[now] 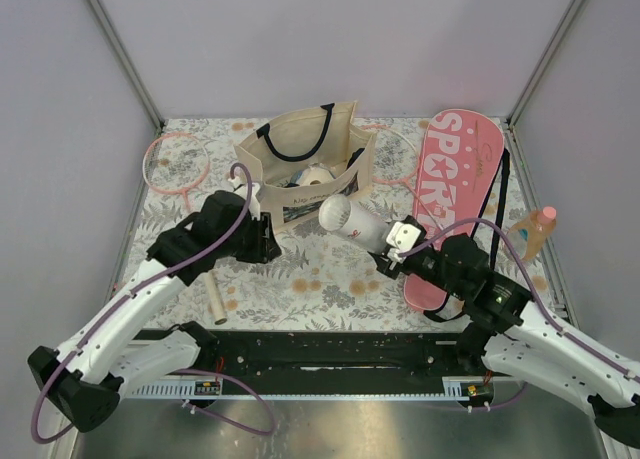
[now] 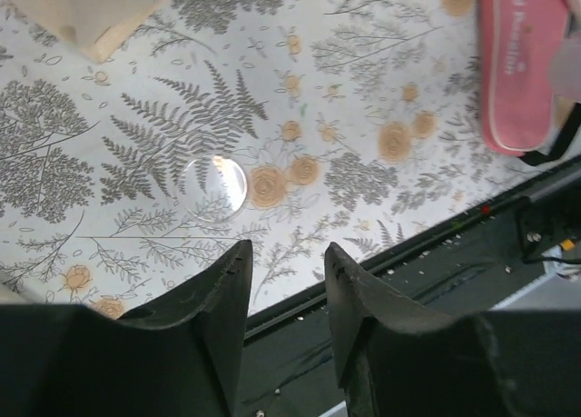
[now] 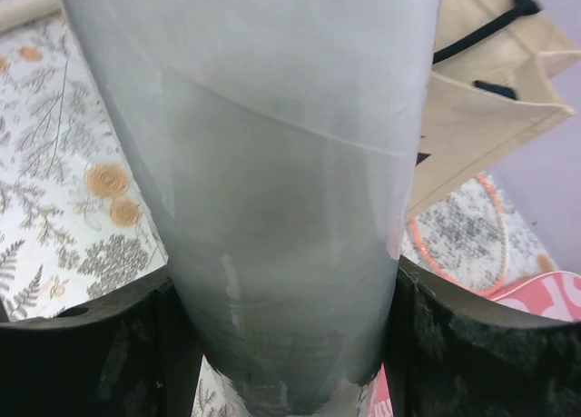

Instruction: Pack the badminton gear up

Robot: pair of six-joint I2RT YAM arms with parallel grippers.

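Observation:
My right gripper is shut on the long white tube, holding it off the table with its open end toward the beige tote bag. The left gripper hovers in front of the bag, jaws open with nothing between them. The pink SPORT cover lies at the right. One pink racket lies at the back left, its handle reaching forward. Another racket's head shows behind the bag. I cannot pick out the shuttlecock.
A small clear round disc lies on the floral cloth ahead of the left fingers. A clear bottle with a pink cap stands at the right edge. The black rail runs along the near edge. Walls close in three sides.

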